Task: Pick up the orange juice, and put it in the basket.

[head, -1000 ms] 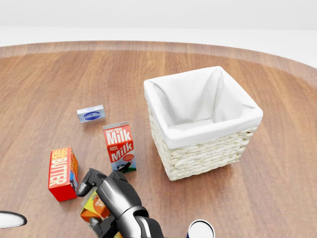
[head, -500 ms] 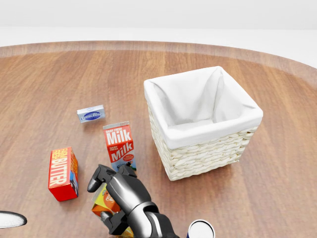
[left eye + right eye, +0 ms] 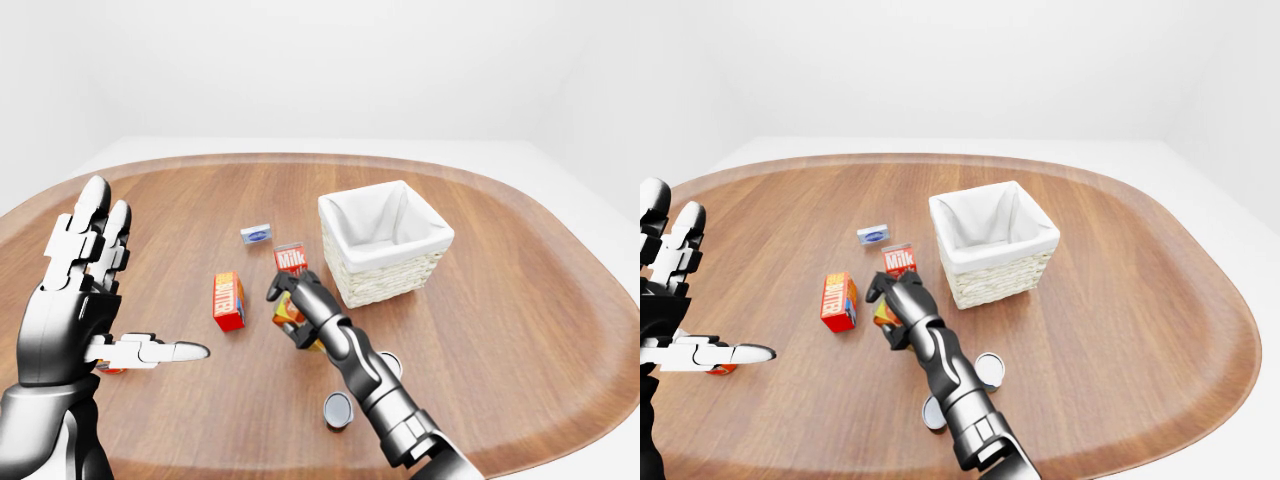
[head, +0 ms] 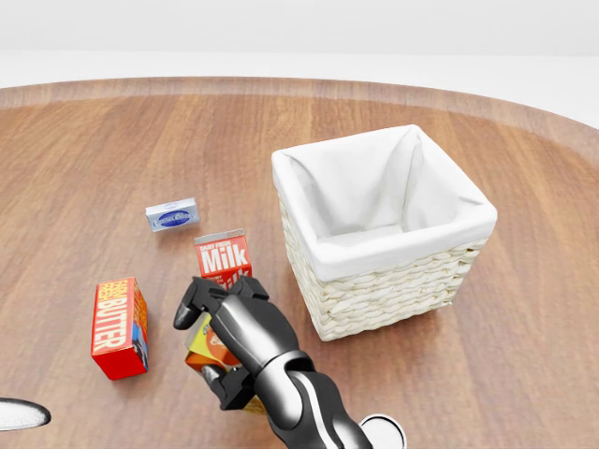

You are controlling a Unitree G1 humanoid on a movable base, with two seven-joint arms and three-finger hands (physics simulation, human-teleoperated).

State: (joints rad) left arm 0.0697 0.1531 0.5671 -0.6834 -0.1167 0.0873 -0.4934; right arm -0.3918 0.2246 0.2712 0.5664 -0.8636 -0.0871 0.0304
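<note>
The right hand (image 4: 225,341), fingers clenched around the orange juice carton (image 4: 208,346), is carrying it up past the butter box (image 4: 119,326) toward the wicker basket (image 4: 384,290), nearer than a second ago. The pick looks done; the left hand (image 3: 85,290) is hovering with fingers spread.

Orange juice carton (image 4: 204,348) tilted in robot hand (image 4: 229,341), near white-lined wicker basket (image 4: 393,285)

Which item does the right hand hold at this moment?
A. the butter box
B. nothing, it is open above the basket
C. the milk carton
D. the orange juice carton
D. The right hand has its fingers closed round the orange juice carton, while the milk and butter stand free on the table, and the basket is apart from the hand.
</note>
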